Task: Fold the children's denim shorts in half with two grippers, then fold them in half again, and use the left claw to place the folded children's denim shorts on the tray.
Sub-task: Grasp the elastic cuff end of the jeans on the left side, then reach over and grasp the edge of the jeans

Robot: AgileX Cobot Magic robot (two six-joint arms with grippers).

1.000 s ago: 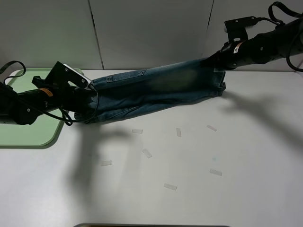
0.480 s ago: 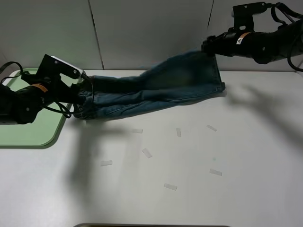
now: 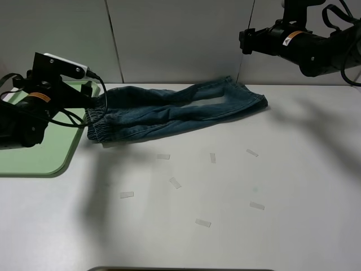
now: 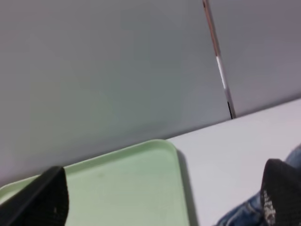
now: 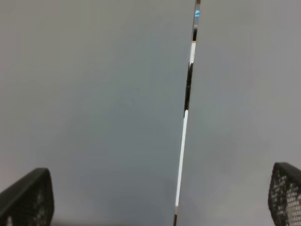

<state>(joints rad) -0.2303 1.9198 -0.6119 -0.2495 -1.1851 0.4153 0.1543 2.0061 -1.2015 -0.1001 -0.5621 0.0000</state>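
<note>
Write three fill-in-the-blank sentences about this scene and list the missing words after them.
1. The denim shorts lie on the ____, not on the tray.
2. The tray is pale ____.
3. The left gripper and the right gripper are both ____, holding nothing.
Missing words: table; green; open.

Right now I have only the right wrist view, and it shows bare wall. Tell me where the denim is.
Observer: The denim garment lies stretched along the table. Your right gripper is raised above its cuff end and open, holding nothing.
Operator: Report the left gripper.
Observer: The left gripper is open too, fingers wide apart, close to the elastic waistband.
Operator: Locate the tray.
Observer: The tray sits at the table's left end, right beside the waistband.
</note>
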